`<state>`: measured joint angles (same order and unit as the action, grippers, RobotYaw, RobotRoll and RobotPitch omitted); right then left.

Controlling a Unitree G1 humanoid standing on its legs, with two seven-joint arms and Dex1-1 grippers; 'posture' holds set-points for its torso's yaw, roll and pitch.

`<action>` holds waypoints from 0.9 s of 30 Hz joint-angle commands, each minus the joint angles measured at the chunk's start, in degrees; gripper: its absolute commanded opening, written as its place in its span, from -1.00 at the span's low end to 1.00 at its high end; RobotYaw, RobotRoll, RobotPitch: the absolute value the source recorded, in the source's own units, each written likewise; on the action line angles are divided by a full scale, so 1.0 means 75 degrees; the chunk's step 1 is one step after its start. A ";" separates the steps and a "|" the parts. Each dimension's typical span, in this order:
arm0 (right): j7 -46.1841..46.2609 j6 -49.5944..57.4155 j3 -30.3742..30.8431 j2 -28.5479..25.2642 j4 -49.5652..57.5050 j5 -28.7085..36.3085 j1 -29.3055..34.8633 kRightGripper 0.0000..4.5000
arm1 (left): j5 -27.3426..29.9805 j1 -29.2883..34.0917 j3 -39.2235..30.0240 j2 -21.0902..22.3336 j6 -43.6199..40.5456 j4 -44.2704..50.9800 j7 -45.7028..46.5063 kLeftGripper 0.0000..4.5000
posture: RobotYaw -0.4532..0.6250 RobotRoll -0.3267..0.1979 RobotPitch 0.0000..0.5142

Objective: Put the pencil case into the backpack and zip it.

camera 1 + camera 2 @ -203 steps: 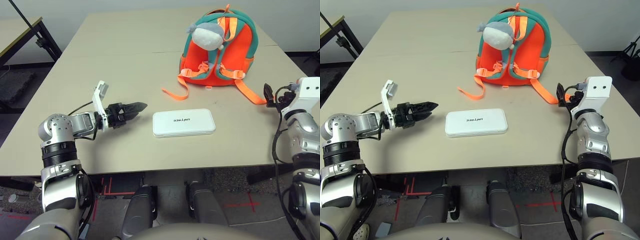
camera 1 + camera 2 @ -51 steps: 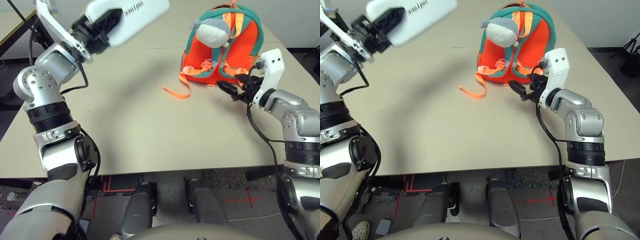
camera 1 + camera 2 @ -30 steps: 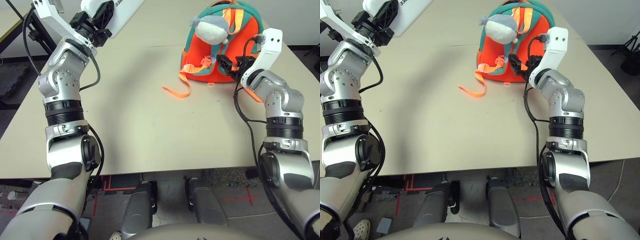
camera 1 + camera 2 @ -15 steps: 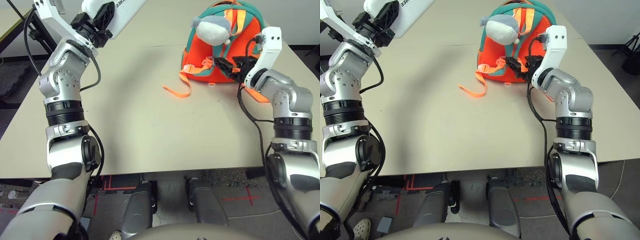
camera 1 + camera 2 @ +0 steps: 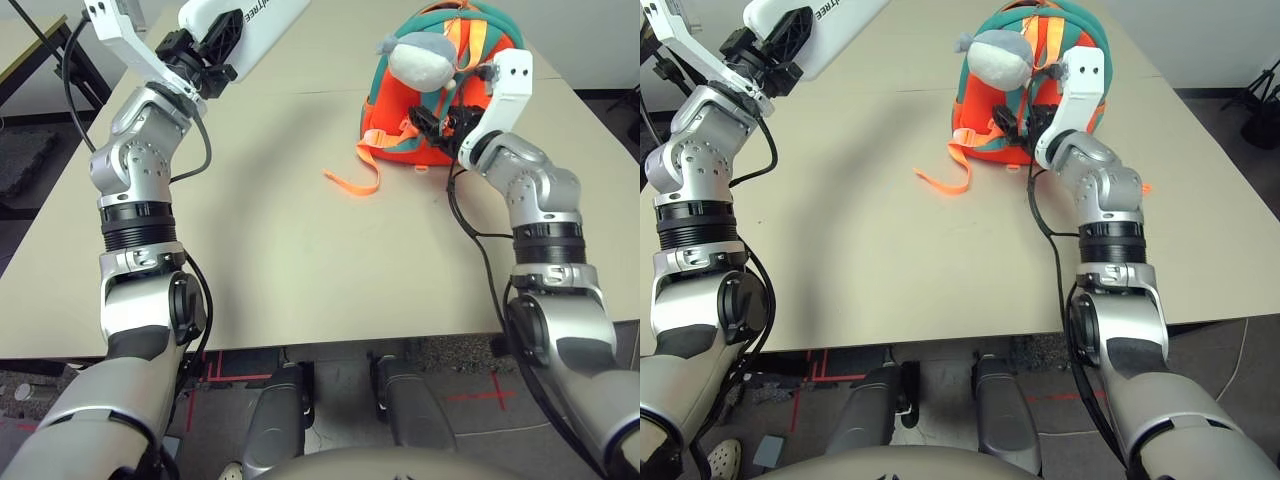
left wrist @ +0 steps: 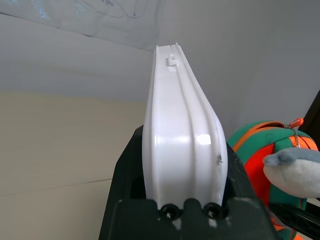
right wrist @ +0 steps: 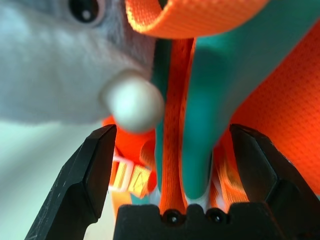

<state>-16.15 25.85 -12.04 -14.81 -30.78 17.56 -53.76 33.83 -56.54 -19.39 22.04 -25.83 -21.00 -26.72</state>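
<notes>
Pencil case (image 5: 262, 22): we hold it clamped by one end in our left gripper (image 5: 212, 45), raised above the table's far left corner, as a second ago. Right gripper (image 7: 170, 150): moved in against the backpack (image 5: 479, 112) standing at the far right edge, fingers spread wide around a teal-edged shoulder strap (image 7: 202, 120) beside the plush toy (image 5: 420, 62), not yet closed; we judge opening the backpack comes next.

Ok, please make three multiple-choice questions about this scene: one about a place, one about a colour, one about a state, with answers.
1. Where is the pencil case?
A. lying on the table
B. held up in the left gripper
C. inside the backpack

2. What colour is the backpack's trim?
A. teal
B. black
C. yellow

3. How stands the right gripper?
A. shut on the toy
B. shut, empty
C. open, a strap between its fingers

Answers: 1 B, the case is clamped above the table. 2 A, teal edging on orange. 3 C, the fingers stand wide apart around the straps.
</notes>
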 commanded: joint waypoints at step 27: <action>-0.0557 0.2048 0.0139 -0.1112 0.4543 0.0373 0.1330 -0.91 | 0.0038 0.0148 0.0134 -0.0326 -0.0132 0.0522 0.0146 -0.46 | -0.53 0.25 -0.44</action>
<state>-20.50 38.47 -9.78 -22.22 -3.17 18.37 -43.92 33.85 -55.47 -18.53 19.58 -27.10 -18.60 -25.31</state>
